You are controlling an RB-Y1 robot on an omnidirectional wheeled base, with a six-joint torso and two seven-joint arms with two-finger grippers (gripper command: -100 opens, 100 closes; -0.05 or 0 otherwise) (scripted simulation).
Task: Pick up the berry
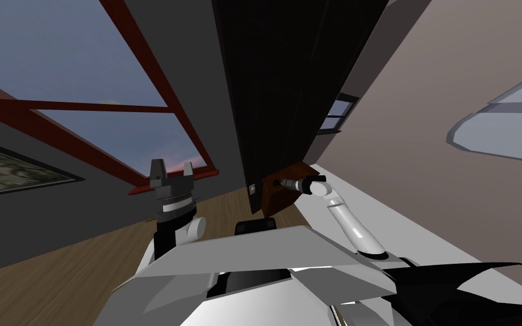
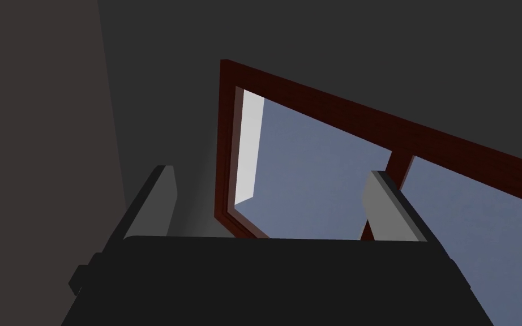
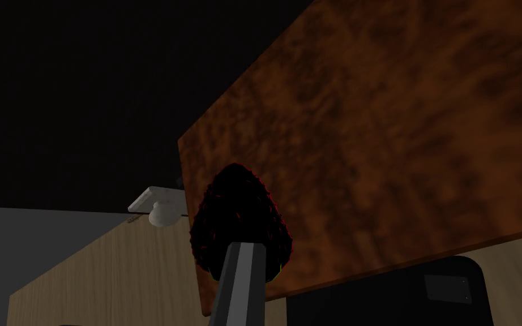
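Note:
The berry [image 3: 237, 215] is a dark, almost black, bumpy cone with faint red edges. In the right wrist view it sits at the tip of a light grey finger [image 3: 243, 277] of my right gripper [image 3: 243, 249], which is shut on it. Behind it lies the mottled brown wooden top [image 3: 379, 141] of a small table. From the head camera my right gripper [image 1: 281, 183] reaches over that brown table [image 1: 279, 197]. My left gripper [image 1: 172, 168] is raised on the other side, fingers open [image 2: 271, 181] and holding nothing.
A black boxy object [image 3: 424, 288] stands on the pale wooden floor [image 1: 56, 266] beside the table. A small white object [image 3: 158, 206] lies farther off by the dark wall. A white surface [image 1: 413, 232] runs along the right wall.

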